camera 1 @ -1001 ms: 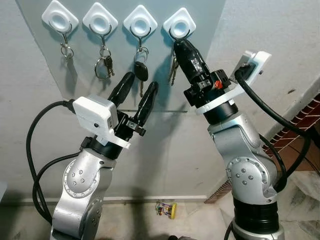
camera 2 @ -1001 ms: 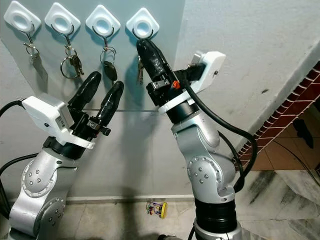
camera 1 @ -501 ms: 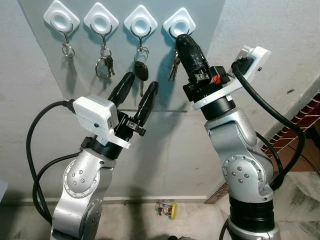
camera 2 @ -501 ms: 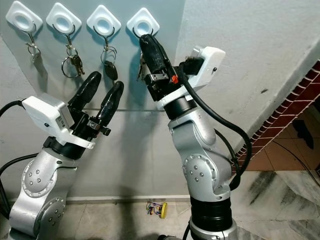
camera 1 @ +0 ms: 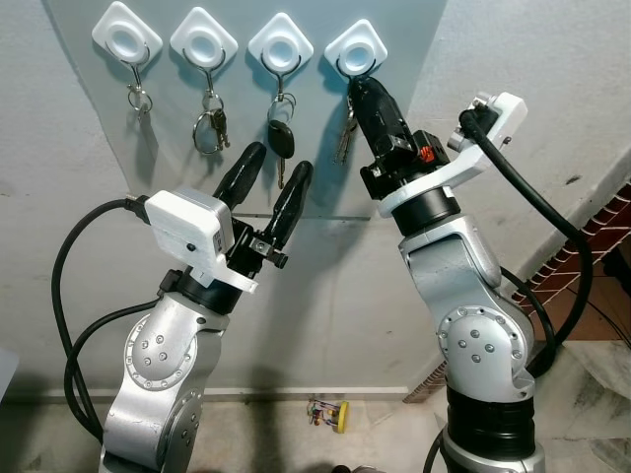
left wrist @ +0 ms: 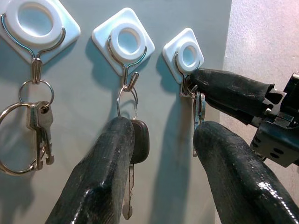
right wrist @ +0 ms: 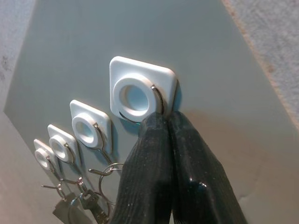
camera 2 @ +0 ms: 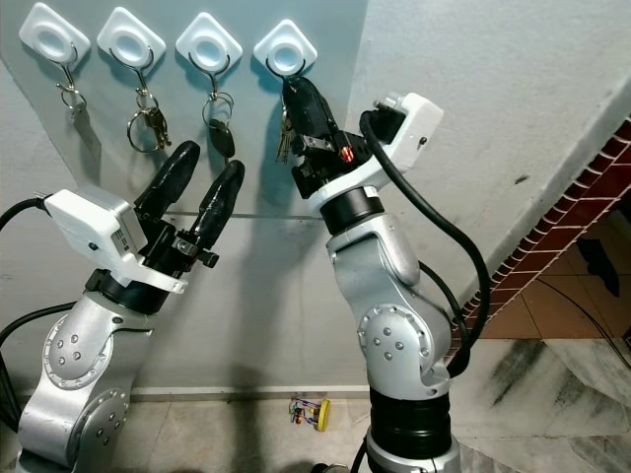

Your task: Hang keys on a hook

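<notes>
Black fingertips of the right gripper (camera 1: 357, 87) have shifted slightly over the last second, now pinched on the keys (left wrist: 199, 109) right at the rightmost hook (camera 1: 355, 51), so hanging looks nearly done; left gripper (camera 1: 271, 168) idles open at 7 o'clock.

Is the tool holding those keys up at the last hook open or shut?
Shut. The right tool's fingers press together just under the rightmost hook, with the keys dangling below them.

My head stereo pair looks forward at the wall from behind both arms, sharing the row of white hooks (camera 1: 238, 40). My left wrist camera faces three of those hooks closely; my right wrist camera sits nearest, against the rightmost hook (right wrist: 140, 93).
</notes>
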Motion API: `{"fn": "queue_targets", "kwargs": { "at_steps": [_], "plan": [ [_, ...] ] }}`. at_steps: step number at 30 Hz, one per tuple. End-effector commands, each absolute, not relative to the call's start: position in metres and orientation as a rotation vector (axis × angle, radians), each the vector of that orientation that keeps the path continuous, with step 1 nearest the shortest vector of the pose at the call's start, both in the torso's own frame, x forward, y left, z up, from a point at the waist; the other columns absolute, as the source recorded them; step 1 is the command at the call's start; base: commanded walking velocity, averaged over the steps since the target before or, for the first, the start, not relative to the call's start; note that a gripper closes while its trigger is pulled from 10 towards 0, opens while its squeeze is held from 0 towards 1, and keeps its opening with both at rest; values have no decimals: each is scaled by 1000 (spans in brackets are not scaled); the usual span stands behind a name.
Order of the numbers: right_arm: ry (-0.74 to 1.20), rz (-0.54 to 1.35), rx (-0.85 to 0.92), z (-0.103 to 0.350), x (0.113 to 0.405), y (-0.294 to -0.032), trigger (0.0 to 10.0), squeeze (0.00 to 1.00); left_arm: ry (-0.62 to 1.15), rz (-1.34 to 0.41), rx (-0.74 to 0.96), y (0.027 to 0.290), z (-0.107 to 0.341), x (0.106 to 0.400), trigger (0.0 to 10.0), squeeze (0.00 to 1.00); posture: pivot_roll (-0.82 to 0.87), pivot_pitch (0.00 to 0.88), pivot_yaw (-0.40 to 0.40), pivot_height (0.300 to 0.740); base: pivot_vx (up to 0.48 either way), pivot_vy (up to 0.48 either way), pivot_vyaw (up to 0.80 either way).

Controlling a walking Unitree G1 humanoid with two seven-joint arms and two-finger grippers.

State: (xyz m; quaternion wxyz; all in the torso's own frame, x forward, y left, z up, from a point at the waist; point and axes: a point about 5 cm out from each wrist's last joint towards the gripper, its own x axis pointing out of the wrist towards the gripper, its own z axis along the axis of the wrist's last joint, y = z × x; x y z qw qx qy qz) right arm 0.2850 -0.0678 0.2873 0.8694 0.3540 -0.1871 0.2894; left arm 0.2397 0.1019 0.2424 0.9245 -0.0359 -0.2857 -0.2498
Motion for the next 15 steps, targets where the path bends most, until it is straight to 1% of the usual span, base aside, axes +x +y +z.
{"fn": "queue_targets", "kwargs": {
  "at_steps": [1, 6, 7, 8, 9, 10, 15],
  "plan": [
    [-355, 475, 836, 275, 290, -81, 10000, 0, -602, -519, -80, 100, 245, 235, 10000, 0, -17, 137, -63, 740, 0, 0, 0],
    [-359, 498, 868, 274, 287, -77, 10000, 0, -603, -521, -80, 99, 246, 235, 10000, 0, -15, 136, -65, 740, 0, 0, 0],
    [-361, 506, 876, 275, 286, -77, 10000, 110, -603, -521, -81, 99, 246, 235, 10000, 0, -15, 136, -65, 740, 0, 0, 0],
    [-363, 511, 880, 275, 286, -76, 10000, 576, -603, -521, -82, 100, 246, 235, 10000, 0, -15, 136, -65, 740, 0, 0, 0],
    [-365, 514, 877, 275, 285, -76, 10000, 576, -603, -521, -81, 99, 246, 234, 10000, 0, -14, 133, -67, 740, 0, 0, 0],
    [-361, 524, 884, 276, 285, -74, 10000, 1000, -604, -521, -81, 99, 246, 234, 10000, 0, -12, 131, -69, 740, 0, 0, 0],
    [-366, 536, 890, 276, 284, -73, 10000, 1000, -605, -521, -81, 99, 246, 234, 10000, 0, -11, 127, -70, 740, 0, 0, 0]
  ]
}}
